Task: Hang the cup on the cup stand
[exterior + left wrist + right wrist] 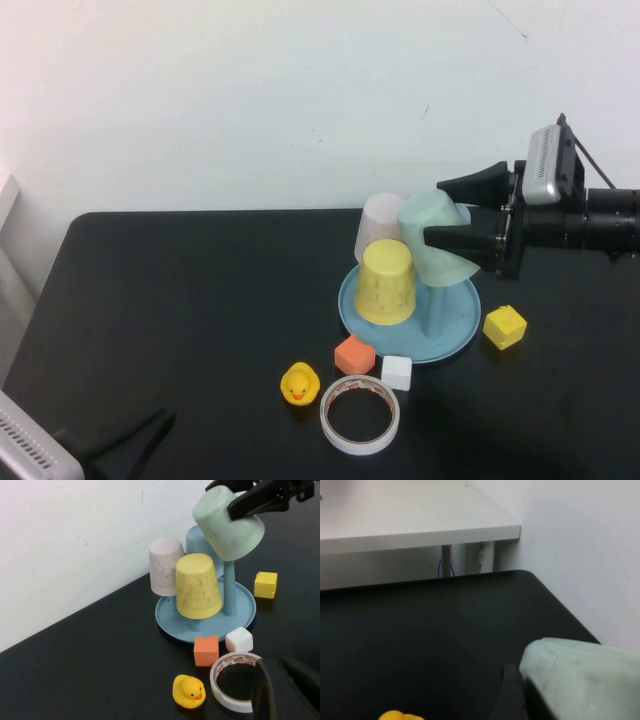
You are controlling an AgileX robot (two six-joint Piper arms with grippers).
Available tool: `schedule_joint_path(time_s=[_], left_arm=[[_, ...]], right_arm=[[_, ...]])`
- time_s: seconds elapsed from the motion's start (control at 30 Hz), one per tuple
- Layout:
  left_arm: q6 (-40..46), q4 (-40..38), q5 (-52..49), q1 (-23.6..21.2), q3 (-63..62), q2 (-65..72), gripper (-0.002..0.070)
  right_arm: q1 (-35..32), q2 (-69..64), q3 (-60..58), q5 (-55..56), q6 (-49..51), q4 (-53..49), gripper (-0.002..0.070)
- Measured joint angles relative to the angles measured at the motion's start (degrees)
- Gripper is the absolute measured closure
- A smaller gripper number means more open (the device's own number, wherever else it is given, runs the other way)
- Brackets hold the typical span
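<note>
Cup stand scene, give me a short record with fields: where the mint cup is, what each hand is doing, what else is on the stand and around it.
mint cup: upside down, tilted, at the top of a blue peg
right hand: fingers on either side of the mint cup, spread wide
left hand: shut, raised over the table's near left corner, holding nothing
cup stand: yellow cup, pink cup and light blue cup already hung
near the stand: yellow block, orange block, white block, rubber duck, tape roll

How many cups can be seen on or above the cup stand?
4: yellow cup in front, pink cup and light blue cup behind it, all on the cup stand; mint-green cup tilted over a peg, between the right gripper's jaws.
</note>
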State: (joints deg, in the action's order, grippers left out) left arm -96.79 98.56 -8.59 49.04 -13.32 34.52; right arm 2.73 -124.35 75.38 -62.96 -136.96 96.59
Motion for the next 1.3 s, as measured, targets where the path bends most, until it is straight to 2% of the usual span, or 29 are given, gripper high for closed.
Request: schedule_joint_path(time_s=[0.43,0.47,0.6,0.7,0.77,0.87,0.93,1.03,1.07,1.17,1.3], left_arm=[[0.1,0.0,0.0,0.0,0.0,0.0,0.0675],[0.1,0.0,0.0,0.0,0.0,0.0,0.0675],[0.1,0.0,0.0,0.0,0.0,0.0,0.0675],[0.1,0.0,0.0,0.0,0.0,0.0,0.0675],[0.1,0.0,0.0,0.0,0.0,0.0,0.0675],[0.1,0.0,0.0,0.0,0.0,0.0,0.0675],[0.1,0.0,0.0,0.0,0.0,0.0,0.0675],[0.1,0.0,0.0,0.0,0.0,0.0,0.0675],[0.1,0.0,0.0,0.0,0.0,0.0,0.0675],[0.1,0.0,0.0,0.0,0.0,0.0,0.0675],[0.1,0.0,0.0,0.0,0.0,0.0,0.0675]], right_arm=[[0.0,-3.3,2.5,0.2,-0.2,0.1,0.0126],[0.0,-3.3,2.5,0.3,-0.2,0.1,0.0120],[0.0,-3.3,2.5,1.6,0.4,0.1,0.0017],[0.0,-3.3,2.5,1.6,2.0,0.1,-0.0004],[-0.1,-2.8,2.5,1.6,3.7,0.1,0.0008],[-1.0,1.4,2.5,0.4,7.5,-1.4,0.0153],[-1.5,4.8,2.5,-0.1,10.6,-4.3,0.0288],[-2.0,11.2,2.2,-0.8,16.8,-8.9,0.0538],[-2.2,13.8,1.6,-1.0,18.7,-10.2,0.0587],[-2.4,21.8,-1.9,-1.6,22.0,-12.7,0.0647],[-2.8,33.8,-10.1,-3.5,23.2,-15.1,0.0671]])
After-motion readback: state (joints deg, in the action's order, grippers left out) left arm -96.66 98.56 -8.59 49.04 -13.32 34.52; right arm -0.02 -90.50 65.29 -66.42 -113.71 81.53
